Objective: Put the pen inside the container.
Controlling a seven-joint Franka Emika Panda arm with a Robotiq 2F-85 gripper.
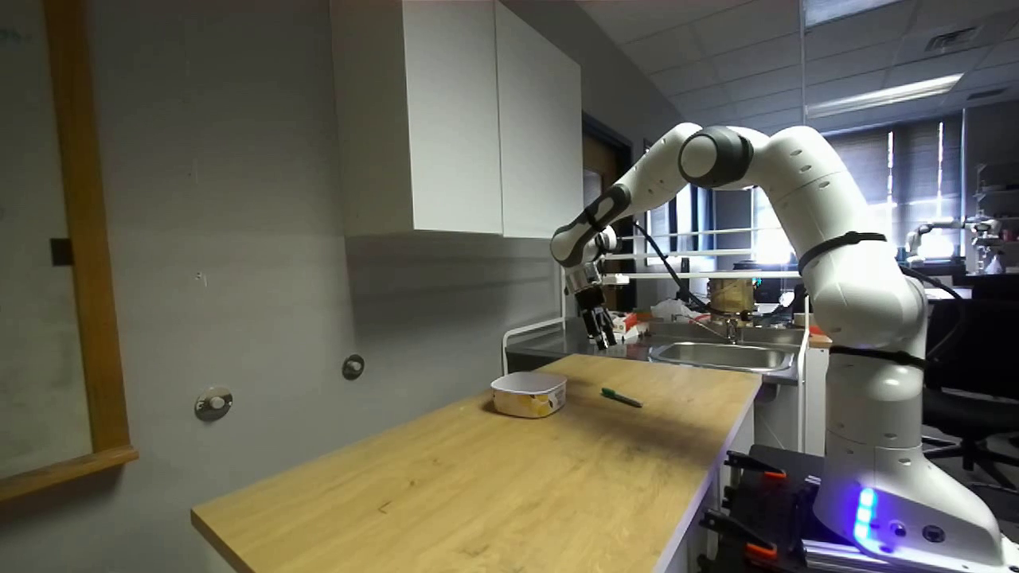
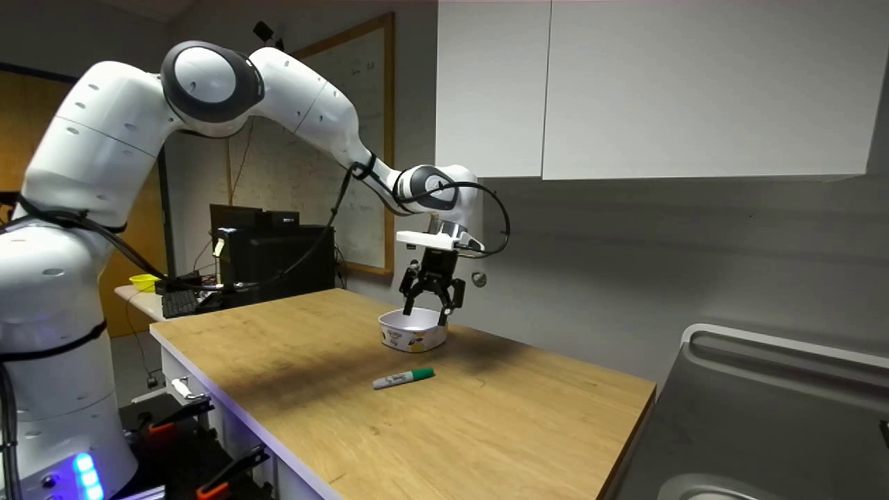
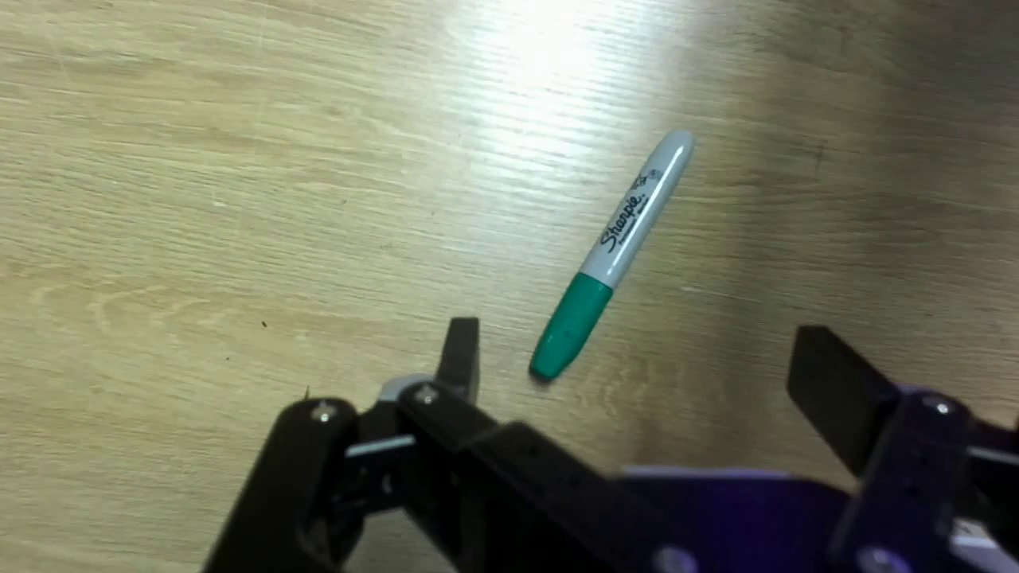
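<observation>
The pen is a grey marker with a green cap. It lies flat on the wooden counter in both exterior views [image 1: 621, 397] [image 2: 403, 378] and in the wrist view [image 3: 610, 256]. The container is a low white tub with yellow print, upright on the counter beside the pen, in both exterior views [image 1: 529, 404] [image 2: 401, 339]; it is out of the wrist view. My gripper is open and empty, held above the counter in both exterior views [image 1: 603, 344] [image 2: 425, 317]. In the wrist view the fingers [image 3: 637, 330] are wide apart, with the pen's green cap nearer the left finger.
The wooden counter [image 1: 478, 485] runs along a grey wall. A white cabinet [image 1: 454, 119] hangs above the counter's wall side. A metal sink [image 1: 720, 358] and a white rail [image 1: 529, 328] stand beyond the counter's far end. A metal worktop [image 2: 778, 417] adjoins the counter.
</observation>
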